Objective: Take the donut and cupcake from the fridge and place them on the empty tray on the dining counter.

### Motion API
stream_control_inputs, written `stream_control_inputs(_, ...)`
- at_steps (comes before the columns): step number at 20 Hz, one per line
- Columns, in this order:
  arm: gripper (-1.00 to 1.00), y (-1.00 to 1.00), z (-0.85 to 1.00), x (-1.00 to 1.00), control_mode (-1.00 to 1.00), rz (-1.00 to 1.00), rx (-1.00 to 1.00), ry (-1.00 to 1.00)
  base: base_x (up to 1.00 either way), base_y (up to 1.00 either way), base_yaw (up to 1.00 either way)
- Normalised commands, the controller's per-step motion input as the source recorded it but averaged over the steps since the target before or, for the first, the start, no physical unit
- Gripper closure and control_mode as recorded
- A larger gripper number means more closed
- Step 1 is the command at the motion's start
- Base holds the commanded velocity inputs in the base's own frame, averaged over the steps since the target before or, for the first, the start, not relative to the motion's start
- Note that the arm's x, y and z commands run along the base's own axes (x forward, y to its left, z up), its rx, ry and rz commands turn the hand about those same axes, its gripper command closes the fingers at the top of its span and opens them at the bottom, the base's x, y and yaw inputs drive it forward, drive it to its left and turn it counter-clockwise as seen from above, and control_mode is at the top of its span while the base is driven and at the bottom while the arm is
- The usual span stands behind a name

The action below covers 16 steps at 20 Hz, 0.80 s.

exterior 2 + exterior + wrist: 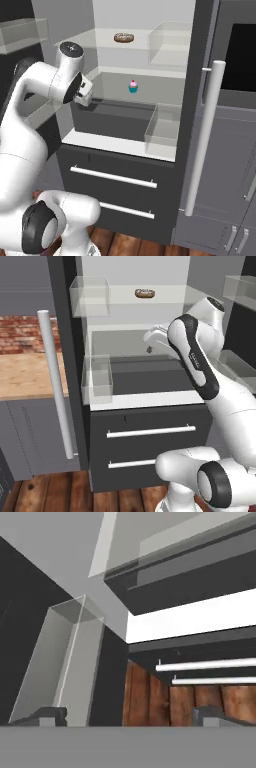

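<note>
Fridge point(125, 150) stands open, both doors swung wide. Donut point(123, 37) lies on the upper shelf; cupcake point(133, 86) sits upright on the shelf below, toward the back. Hand point(130, 716), fingers spread and holding nothing, hovers at the left of the lower shelf, tilted downward, likely lining up for the cupcake.
</note>
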Motion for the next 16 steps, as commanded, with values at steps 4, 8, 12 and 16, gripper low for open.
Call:
stream_control_inputs(4, -1.0, -0.43, 0.05, -1.0, -1.0, 0.0, -0.38, -0.19, 0.0, 0.0, 0.0)
stream_control_inputs(8, -1.0, -0.31, 0.36, -0.38, -1.0, -0.05, -0.26, -0.12, 0.0, 0.0, 0.0)
stream_control_inputs(12, -1.0, -0.13, 0.21, -0.78, -1.0, 0.0, 0.0, 0.0, 0.0, 0.0, 0.0)
stream_control_inputs(16, -1.0, -0.11, 0.33, -1.0, -1.0, 0.0, -0.02, -0.01, 0.0, 0.0, 0.0)
